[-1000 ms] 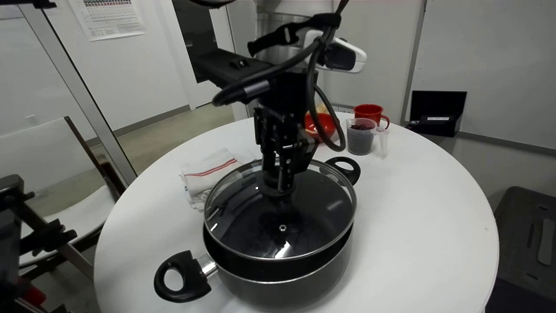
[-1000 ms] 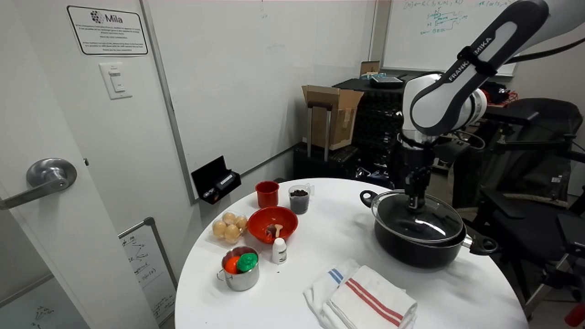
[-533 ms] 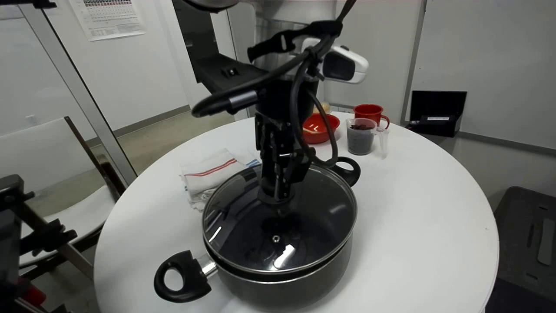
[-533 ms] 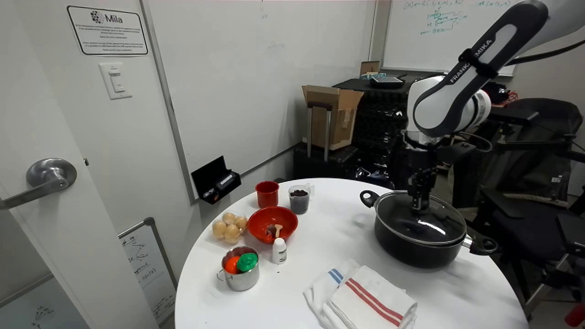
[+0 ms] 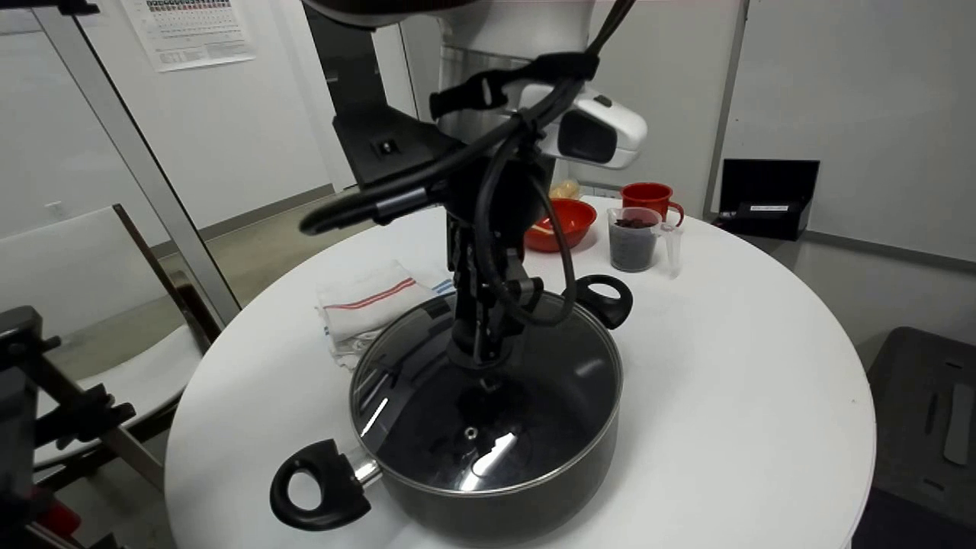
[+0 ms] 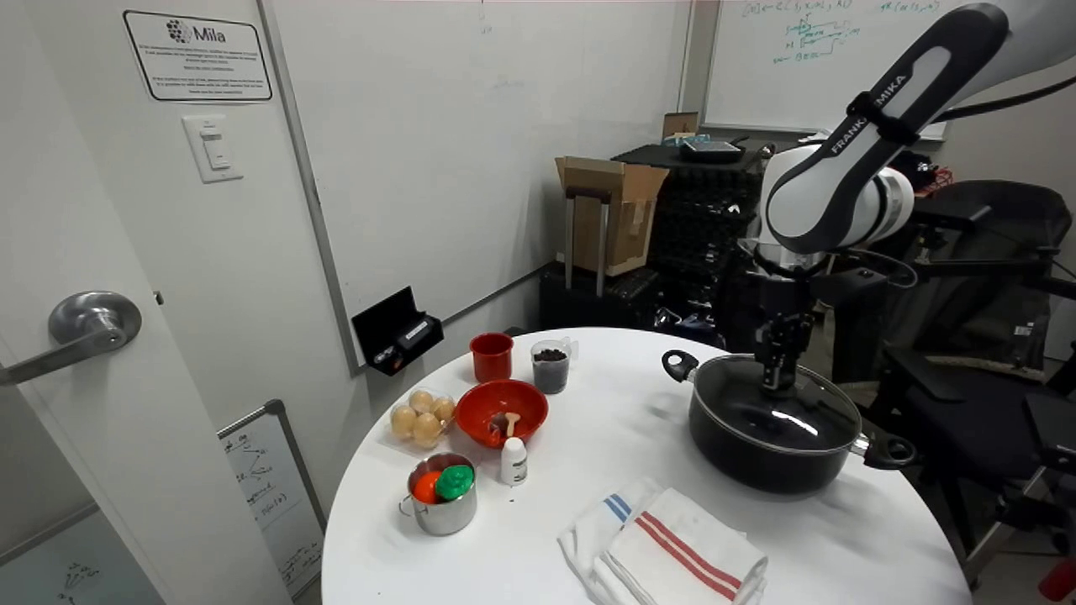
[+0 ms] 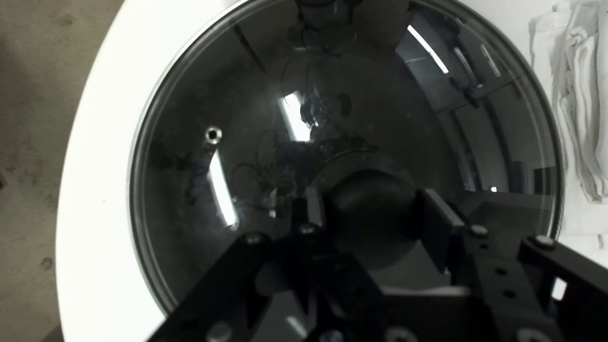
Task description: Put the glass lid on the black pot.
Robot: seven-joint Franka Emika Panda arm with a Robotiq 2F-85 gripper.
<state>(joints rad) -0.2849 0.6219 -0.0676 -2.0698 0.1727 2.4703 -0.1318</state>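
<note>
The glass lid (image 5: 541, 427) lies over the mouth of the black pot (image 5: 526, 507), its rim lined up with the pot's rim all round and looking level. The lid (image 6: 740, 412) and pot (image 6: 761, 466) look the same in the other angle. My gripper (image 5: 476, 351) points down at the lid's centre, also in an exterior view (image 6: 777, 378). In the wrist view its fingers (image 7: 373, 204) stand on both sides of the black knob (image 7: 370, 232) and appear closed on it. Through the glass (image 7: 380, 114) the pot's inside is dark. The knob is mostly hidden in both exterior views.
Folded towels (image 6: 681, 546) lie beside the pot. A red bowl (image 6: 502, 412), red mug (image 6: 492, 357), measuring cup (image 6: 551, 374), white bottle (image 6: 514, 462), steel cup (image 6: 445, 508) and egg carton (image 6: 420, 416) stand farther off. The pot's handles (image 5: 320, 488) stick out on two sides.
My gripper has moved down with the lid. The lid was raised and tilted above the pot's rim; its near edge has come down onto the rim. The pot has not moved.
</note>
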